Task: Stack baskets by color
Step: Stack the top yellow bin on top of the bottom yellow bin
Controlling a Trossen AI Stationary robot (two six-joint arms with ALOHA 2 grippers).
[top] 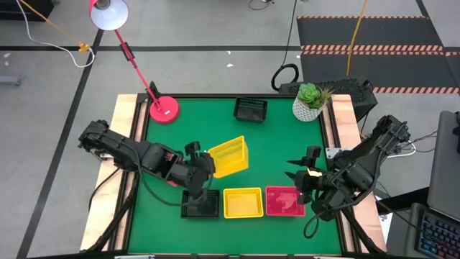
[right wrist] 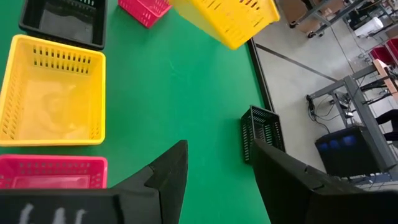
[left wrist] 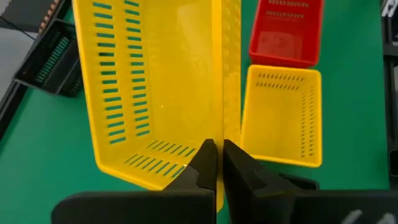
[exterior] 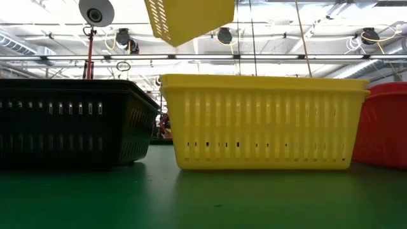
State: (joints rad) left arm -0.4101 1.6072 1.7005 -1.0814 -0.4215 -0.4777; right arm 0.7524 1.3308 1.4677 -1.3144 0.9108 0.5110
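Note:
My left gripper (left wrist: 217, 163) is shut on a yellow basket (top: 228, 157), which hangs above the table's middle and shows at the top of the low view (exterior: 191, 16). Along the near edge a black basket (top: 200, 203), a yellow basket (top: 242, 202) and a red-pink basket (top: 285, 201) rest on their bottoms in a row. Another black basket (top: 250, 109) sits near the far edge. My right gripper (right wrist: 214, 177) stands open at the right, above the red-pink basket (right wrist: 53, 171), with nothing between its fingers. My left gripper pinches one side wall of the yellow basket (left wrist: 219, 134) near one end of it, one finger inside the basket and one outside. The fingers come slanting down from the table's near left. The basket is lifted clear of the table and hangs tilted.
A pink lamp base (top: 164, 109) stands at the far left and a white plant pot (top: 309, 106) at the far right. A further red-pink basket (right wrist: 143, 9) shows beyond the near black basket (right wrist: 62, 22). Bare green mat lies in the table's middle.

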